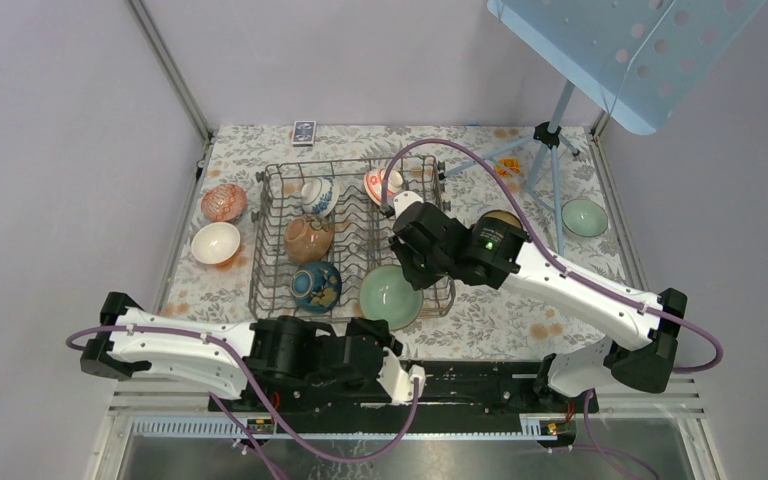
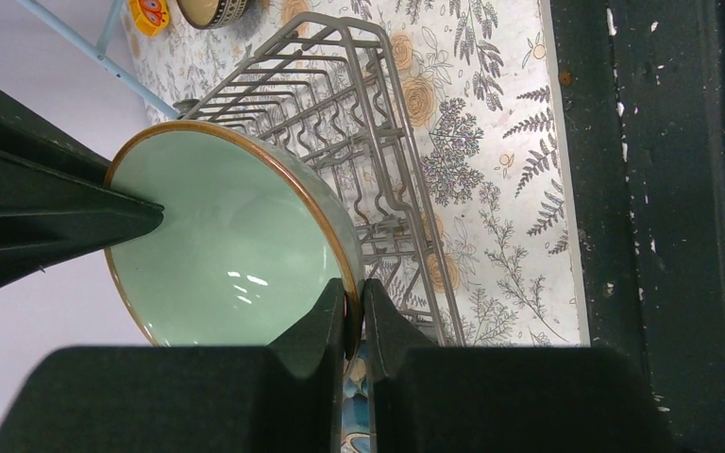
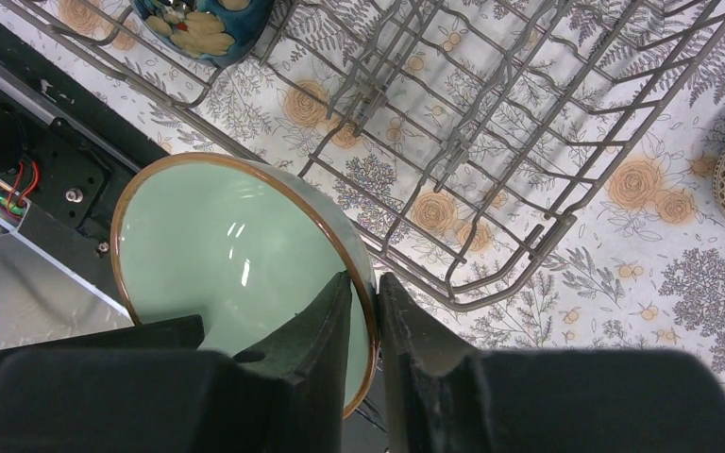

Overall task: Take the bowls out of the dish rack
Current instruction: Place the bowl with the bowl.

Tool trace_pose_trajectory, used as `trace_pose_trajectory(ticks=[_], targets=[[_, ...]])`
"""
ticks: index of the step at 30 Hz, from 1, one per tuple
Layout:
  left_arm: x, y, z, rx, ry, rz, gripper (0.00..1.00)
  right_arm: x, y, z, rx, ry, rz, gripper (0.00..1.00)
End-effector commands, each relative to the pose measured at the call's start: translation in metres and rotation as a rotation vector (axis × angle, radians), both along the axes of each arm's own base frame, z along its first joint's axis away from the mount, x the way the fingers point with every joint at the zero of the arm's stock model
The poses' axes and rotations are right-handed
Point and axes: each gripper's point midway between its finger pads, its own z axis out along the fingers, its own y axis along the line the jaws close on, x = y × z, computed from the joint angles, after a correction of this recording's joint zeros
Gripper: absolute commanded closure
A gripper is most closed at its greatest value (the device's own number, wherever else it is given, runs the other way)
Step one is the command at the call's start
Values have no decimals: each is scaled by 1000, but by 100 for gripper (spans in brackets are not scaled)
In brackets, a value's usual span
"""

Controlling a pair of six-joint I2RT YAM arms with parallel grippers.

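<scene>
Both grippers are on the same bowl. The large green bowl (image 1: 391,296) sits at the dish rack's (image 1: 260,240) near-right corner, held roughly level over the near rail with its opening facing up. I can't tell whether it bears on the wire. The left gripper (image 2: 354,293) is clenched on the brown rim, one finger inside the bowl and one outside, snug with no visible gap. The right gripper (image 3: 366,283) pinches the rim the same way at another spot. In the left wrist view its dark finger shows as a wedge touching the far side of the rim.

Inside the rack:
- a dark blue floral bowl (image 1: 317,285) at the near-left end, just beside the green one
- a brown bowl (image 1: 308,237) at mid-left
- a blue-and-white bowl (image 1: 320,195) at far-left
- a red-and-white bowl (image 1: 380,183) against the far rail, near the middle

All four stand on edge between the tines.

Outside the rack:
- a red patterned bowl (image 1: 224,202) just off the left side
- a white bowl (image 1: 215,243) also just off the left side, mouth up
- a dark-rimmed bowl (image 1: 503,218) to the right, mostly hidden by the right arm
- a small pale green bowl (image 1: 584,217) well to the right
</scene>
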Motion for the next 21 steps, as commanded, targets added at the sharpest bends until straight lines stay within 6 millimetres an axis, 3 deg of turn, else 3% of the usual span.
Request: trace_pose_trajectory(ticks=[1, 4, 7, 15, 21], targets=[[2, -12, 38, -161, -4, 26, 100, -1, 2, -1, -1, -2, -7, 79], [1, -13, 37, -160, 0, 27, 100, -3, 2, -3, 0, 10, -3, 85], [1, -13, 38, -165, 6, 33, 100, -4, 1, -6, -4, 13, -4, 99], [5, -14, 38, -196, 17, 95, 100, 1, -4, 0, 34, -27, -54, 100], [10, -14, 33, -213, 26, 172, 43, 9, -11, 12, 88, -84, -124, 100]])
